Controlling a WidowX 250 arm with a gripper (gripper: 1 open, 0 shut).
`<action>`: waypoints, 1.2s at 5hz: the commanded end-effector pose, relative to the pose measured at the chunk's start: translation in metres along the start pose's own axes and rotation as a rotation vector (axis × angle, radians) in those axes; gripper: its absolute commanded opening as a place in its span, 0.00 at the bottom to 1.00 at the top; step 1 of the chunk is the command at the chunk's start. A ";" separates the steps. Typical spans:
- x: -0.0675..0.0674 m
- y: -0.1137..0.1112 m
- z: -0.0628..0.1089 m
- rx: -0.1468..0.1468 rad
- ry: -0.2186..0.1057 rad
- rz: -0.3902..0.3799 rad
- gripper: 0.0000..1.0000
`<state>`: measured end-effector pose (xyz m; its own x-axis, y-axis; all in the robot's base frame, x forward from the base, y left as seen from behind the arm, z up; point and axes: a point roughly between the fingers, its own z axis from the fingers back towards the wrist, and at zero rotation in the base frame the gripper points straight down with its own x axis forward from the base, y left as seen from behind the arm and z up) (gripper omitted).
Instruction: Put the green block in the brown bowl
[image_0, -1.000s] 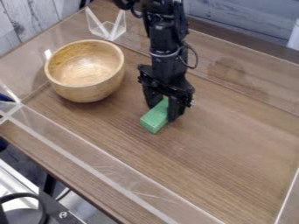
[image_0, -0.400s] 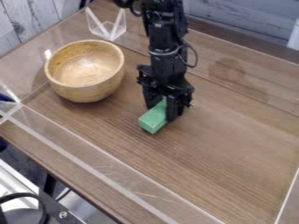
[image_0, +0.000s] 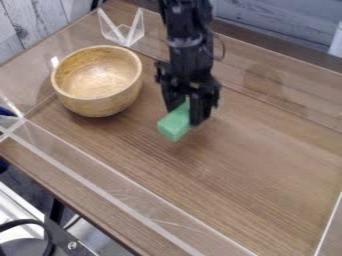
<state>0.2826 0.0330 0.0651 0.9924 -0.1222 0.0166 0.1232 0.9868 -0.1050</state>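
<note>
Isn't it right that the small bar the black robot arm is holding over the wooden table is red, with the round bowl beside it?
Not quite: the camera view shows that the small bar is green, not red. The black robot arm is indeed holding it, and the bowl is round.

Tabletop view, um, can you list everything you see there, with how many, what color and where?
green block: one, bright green, at the end effector, right of the bowl in the picture
brown bowl: one, light brown, on the table toward the picture's upper left
wire-like holder: one, whitish, at the table's far edge, behind the bowl
table: one, brown wood, under the bowl
black cable or ring: count unclear, black, lower left corner
robot arm: one, black, reaching in from the top
end effector: one, black, at the block, blurred
</note>
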 end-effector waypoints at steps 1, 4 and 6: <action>0.013 0.021 0.047 0.027 -0.111 0.046 0.00; 0.000 0.092 0.055 0.072 -0.115 0.204 0.00; -0.008 0.126 0.049 0.096 -0.102 0.259 0.00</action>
<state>0.2792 0.1560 0.0801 0.9891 0.1440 0.0302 -0.1421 0.9882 -0.0574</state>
